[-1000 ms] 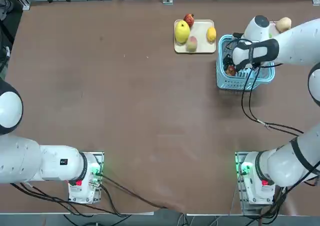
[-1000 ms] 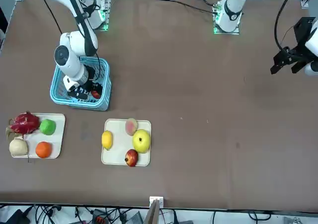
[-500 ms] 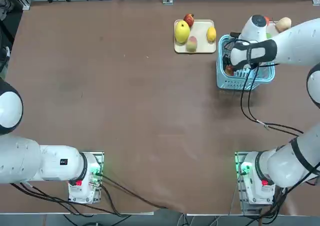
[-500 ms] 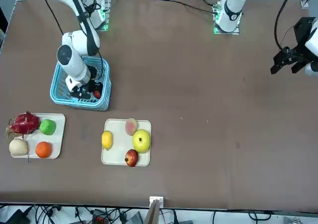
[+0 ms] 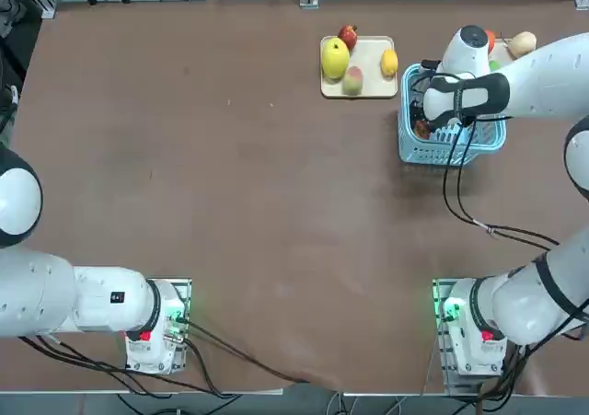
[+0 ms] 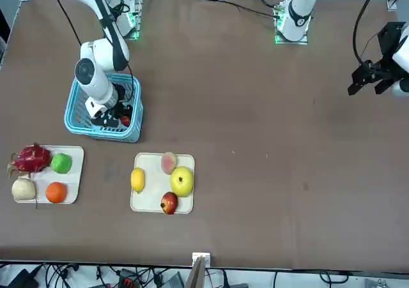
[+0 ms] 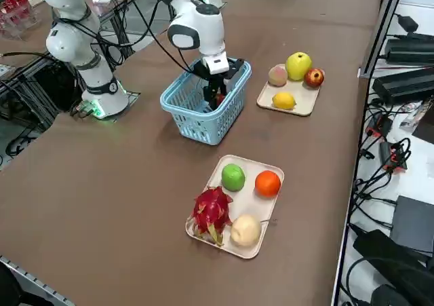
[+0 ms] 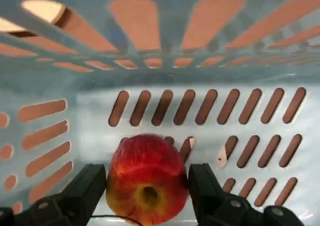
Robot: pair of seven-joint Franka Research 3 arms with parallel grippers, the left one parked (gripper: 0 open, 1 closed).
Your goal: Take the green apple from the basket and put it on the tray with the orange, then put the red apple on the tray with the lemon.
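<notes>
1. Reached down inside the light blue plastic lattice basket (image 7: 196,126), at the corner nearest the tray with the small yellow oval lemon (image 7: 283,100): the right gripper (image 8: 148,183).
2. Closed part-way, with the two dark fingers (image 8: 85,188) pressed against either side of the small round red apple with a yellowish patch (image 8: 145,177); seen in the wrist view with the apple gripped between them above the slotted basket floor.
3. Glimpsed in the front view as a red spot (image 6: 125,120) low inside the basket beside the gripper's black tips; cannot tell from there whether lifted off the floor or resting on it.
4. Already lying on the nearer beige rectangular tray (image 7: 274,178): the small round bright green apple (image 7: 233,177), just beside the small round orange fruit (image 7: 268,182).
5. Sharing that tray: a spiky pink-red dragon fruit (image 7: 211,212) and a pale beige round fruit (image 7: 245,230), touching each other.
6. On the second beige tray (image 5: 372,61), just beside the basket: the lemon, a larger yellow-green round fruit (image 5: 335,58), a pale green-pink fruit (image 5: 352,81) and a small dark-red fruit (image 5: 347,36) at the tray's far edge.
7. Set on the brown table (image 5: 230,185), both trays and the basket grouped at the far right side.
</notes>
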